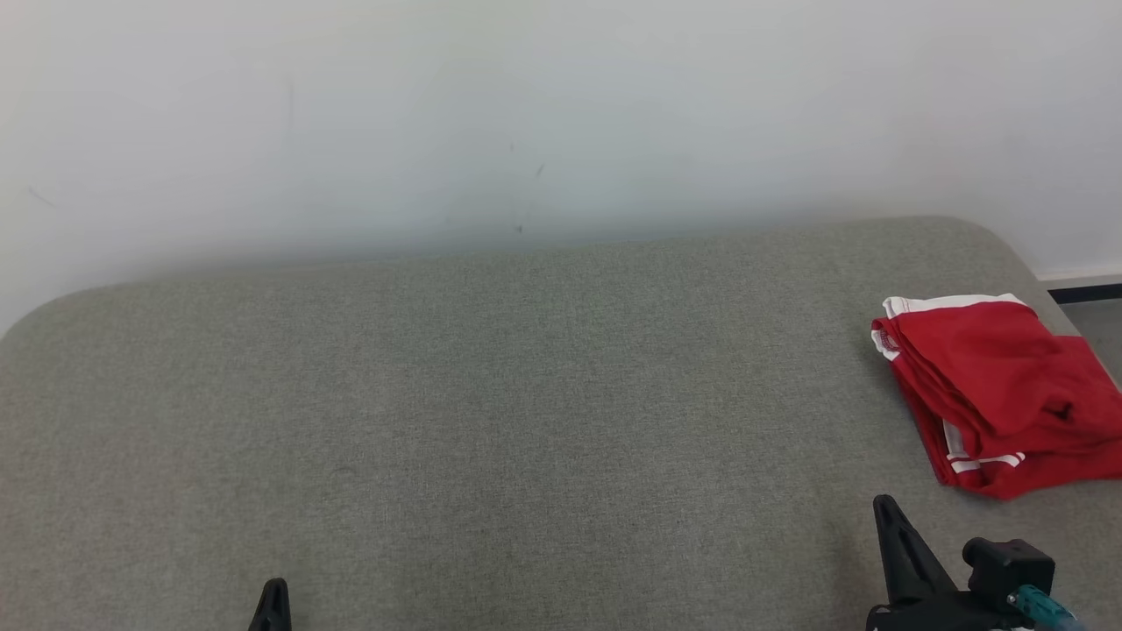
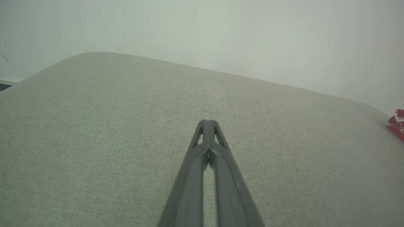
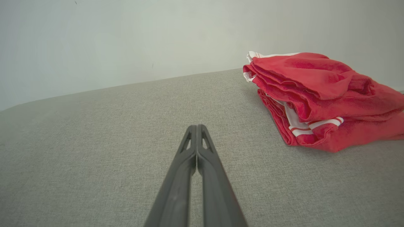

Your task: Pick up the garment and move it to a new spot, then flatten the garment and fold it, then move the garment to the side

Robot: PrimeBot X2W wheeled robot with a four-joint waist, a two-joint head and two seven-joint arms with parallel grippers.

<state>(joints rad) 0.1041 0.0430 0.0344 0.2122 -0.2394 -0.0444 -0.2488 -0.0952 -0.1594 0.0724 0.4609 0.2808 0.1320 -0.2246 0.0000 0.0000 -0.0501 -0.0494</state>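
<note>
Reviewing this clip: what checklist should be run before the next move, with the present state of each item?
1. Red garment lies in folded layers: ok.
2. Garment sits at the right side of the grey padded surface: ok.
3. Garment fully on the surface: cannot tell, since its right edge runs out of the head view.
4. Fold edges lined up: not ok, the layers are uneven.
5. Left hand shut, holding nothing: ok.
6. Right hand shut, empty, apart from the garment: ok.

Counter [image 1: 526,394] covered in grey woven fabric, far corners rounded. Resting directly on it, close to the right edge and near the far right corner: red garment [image 1: 999,386] with white trim, folded into a loose, rumpled stack.
</note>
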